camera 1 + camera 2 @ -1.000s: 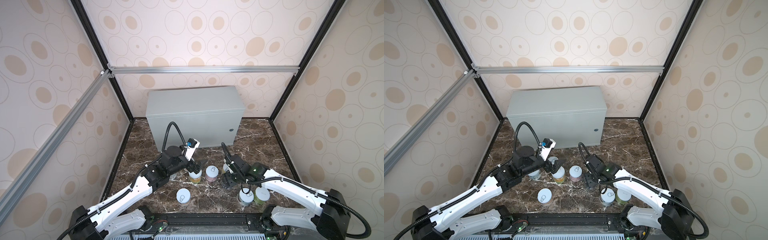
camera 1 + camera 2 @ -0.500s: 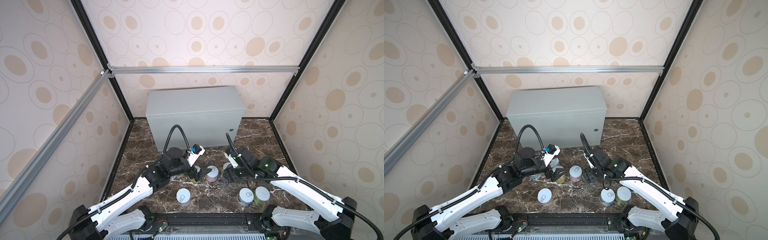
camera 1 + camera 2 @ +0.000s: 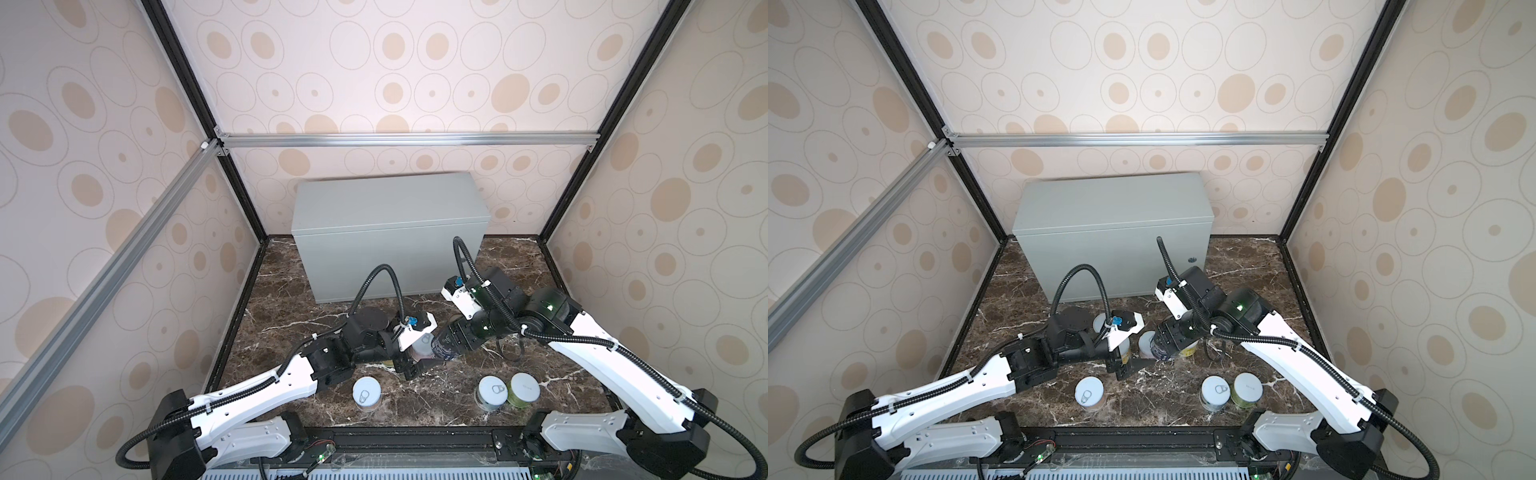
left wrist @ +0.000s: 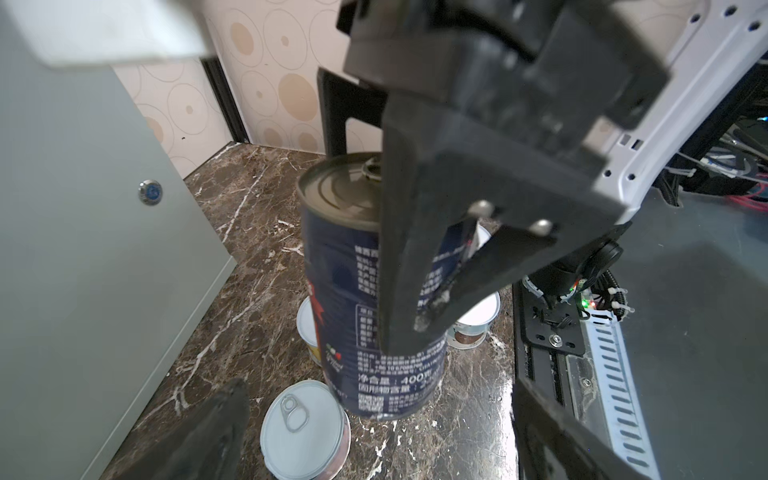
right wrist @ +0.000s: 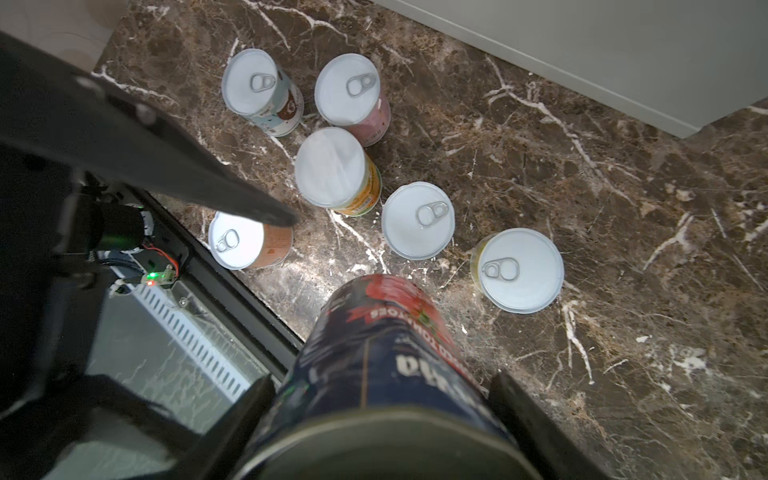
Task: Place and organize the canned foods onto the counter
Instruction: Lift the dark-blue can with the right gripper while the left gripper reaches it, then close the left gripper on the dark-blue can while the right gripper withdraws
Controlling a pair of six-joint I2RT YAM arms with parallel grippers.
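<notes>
Right wrist view: right pincer (image 5: 382, 399) clamped on the tall dark-blue can (image 5: 382, 332), held up abv the small cans (image 5: 417, 220) on the marble surface (image 5: 540, 187). Left pincer (image 4: 378, 386) wide open right nxt to it. Grey box (image 5: 582, 41) just beyond both.

Little here for you to read. On the dark-blue can (image 4: 365, 299), seen from the left wrist, white Chinese print runs down the label, with "净含量: 400克" clear near its lower end and the finer lines too small to make out. From the right wrist, the can shows "TOMATOES" upside down, partly cut off. The small cans (image 5: 340, 166) carry labels too small to read.
</notes>
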